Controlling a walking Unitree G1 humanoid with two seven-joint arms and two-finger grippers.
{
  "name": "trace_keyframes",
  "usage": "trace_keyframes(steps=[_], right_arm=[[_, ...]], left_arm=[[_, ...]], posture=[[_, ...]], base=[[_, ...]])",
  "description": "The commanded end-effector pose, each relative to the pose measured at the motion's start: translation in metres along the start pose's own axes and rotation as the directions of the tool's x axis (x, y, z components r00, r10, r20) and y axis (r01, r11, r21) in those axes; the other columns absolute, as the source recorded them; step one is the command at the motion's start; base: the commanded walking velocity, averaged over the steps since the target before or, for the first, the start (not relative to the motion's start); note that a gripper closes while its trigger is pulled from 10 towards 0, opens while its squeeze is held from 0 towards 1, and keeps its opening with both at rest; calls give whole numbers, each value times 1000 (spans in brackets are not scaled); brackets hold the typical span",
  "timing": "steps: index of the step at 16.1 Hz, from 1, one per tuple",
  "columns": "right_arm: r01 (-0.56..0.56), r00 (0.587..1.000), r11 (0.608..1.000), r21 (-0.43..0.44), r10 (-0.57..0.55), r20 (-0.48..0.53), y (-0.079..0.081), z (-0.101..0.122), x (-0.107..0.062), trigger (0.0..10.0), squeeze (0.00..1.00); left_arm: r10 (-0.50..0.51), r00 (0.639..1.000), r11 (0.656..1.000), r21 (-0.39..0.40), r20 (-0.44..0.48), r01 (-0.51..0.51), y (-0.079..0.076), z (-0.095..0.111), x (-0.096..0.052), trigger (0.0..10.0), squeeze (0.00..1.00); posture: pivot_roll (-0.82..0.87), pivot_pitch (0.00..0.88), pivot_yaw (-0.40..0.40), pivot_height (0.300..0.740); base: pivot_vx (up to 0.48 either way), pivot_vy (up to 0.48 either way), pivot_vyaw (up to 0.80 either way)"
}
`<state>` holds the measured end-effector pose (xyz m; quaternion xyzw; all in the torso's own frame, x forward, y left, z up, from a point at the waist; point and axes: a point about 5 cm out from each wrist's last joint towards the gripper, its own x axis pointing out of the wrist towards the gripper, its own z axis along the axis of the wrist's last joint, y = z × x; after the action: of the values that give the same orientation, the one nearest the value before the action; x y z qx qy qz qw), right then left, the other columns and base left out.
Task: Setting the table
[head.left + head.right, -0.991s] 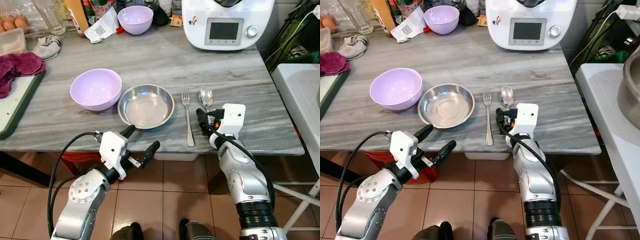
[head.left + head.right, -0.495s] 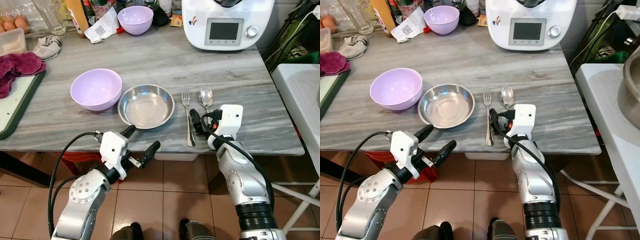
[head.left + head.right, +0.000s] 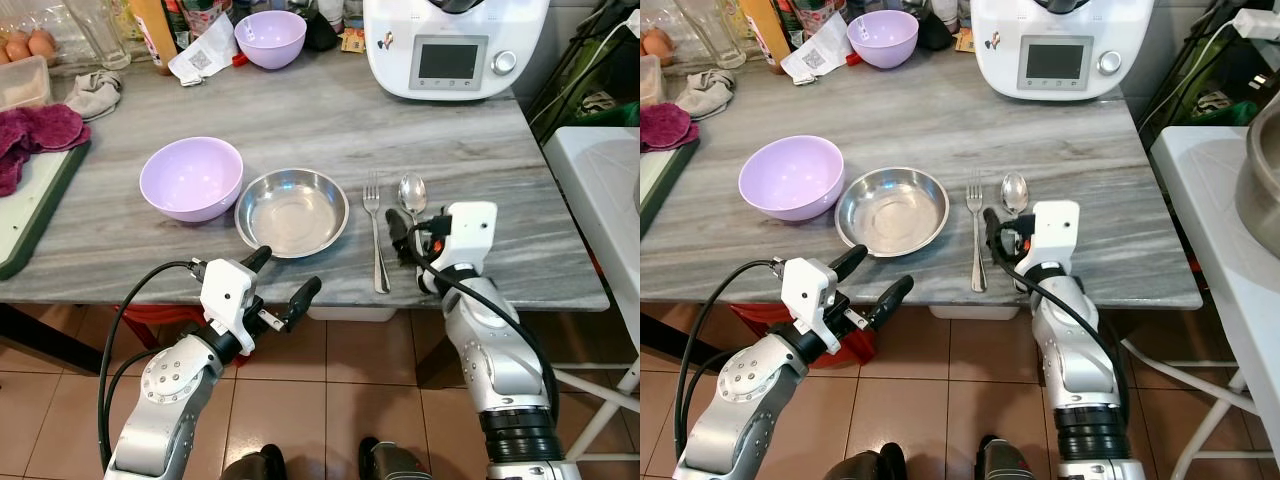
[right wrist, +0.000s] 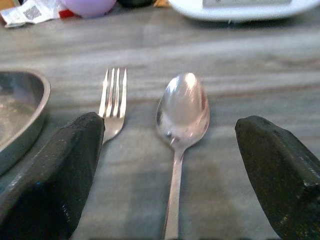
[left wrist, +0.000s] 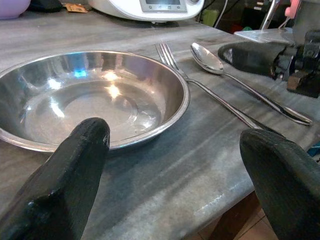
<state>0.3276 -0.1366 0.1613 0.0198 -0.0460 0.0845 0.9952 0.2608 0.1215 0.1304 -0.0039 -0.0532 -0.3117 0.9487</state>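
On the grey marble table (image 3: 300, 120) a lilac bowl (image 3: 192, 178), a steel dish (image 3: 292, 212), a fork (image 3: 375, 235) and a spoon (image 3: 412, 193) lie in a row near the front edge. My right gripper (image 3: 408, 240) hovers low over the spoon's handle, open. In the right wrist view its fingers (image 4: 55, 175) stand wide apart, with the spoon (image 4: 182, 112) between them and the fork (image 4: 114, 100) just inside one finger. At the table's front edge my left gripper (image 3: 283, 273) is open and holds nothing, pointing at the steel dish (image 5: 90, 100).
A white kitchen machine (image 3: 455, 45) and a second lilac bowl (image 3: 270, 38) stand at the back. A green tray (image 3: 40, 195) with a purple cloth lies at the left. A white table (image 3: 600, 190) stands close on the right.
My right gripper swung left toward the fork half a second ago and has come back right, over the spoon's handle. The cutlery, the dishes and my left arm have stayed put.
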Motion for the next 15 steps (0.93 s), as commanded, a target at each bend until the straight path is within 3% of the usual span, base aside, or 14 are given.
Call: trace_keyframes(steps=[1, 4, 5, 8, 15], right_arm=[[-9, 999, 999, -39, 11, 51, 4, 9, -2, 10000, 0], [65, 991, 992, -110, -51, 123, -4, 27, -1, 10000, 0], [148, 985, 979, -141, -133, 112, -17, 27, -1, 10000, 0], [260, 965, 957, -127, -254, 60, -40, 21, -3, 10000, 0], [307, 944, 944, -121, -319, -89, -52, 2, -2, 10000, 0]], left_arm=[[2, 1000, 1000, 5, -9, -2, 1, -1, -1, 10000, 0], [2, 1000, 1000, 5, -9, -2, 1, -1, -1, 10000, 0], [2, 1000, 1000, 4, -8, -2, 1, -1, -1, 10000, 0], [1, 1000, 1000, 2, -8, -1, 0, -1, -1, 10000, 0], [0, 1000, 1000, 0, -10, 0, 0, -1, -1, 10000, 0]], posture=[[-150, 211, 25, 740], [-150, 211, 25, 740], [-150, 211, 25, 740], [-154, 215, 26, 740], [-150, 219, 30, 740]], base=[[0, 0, 0], [0, 0, 0], [0, 0, 0], [0, 0, 0], [0, 0, 0]])
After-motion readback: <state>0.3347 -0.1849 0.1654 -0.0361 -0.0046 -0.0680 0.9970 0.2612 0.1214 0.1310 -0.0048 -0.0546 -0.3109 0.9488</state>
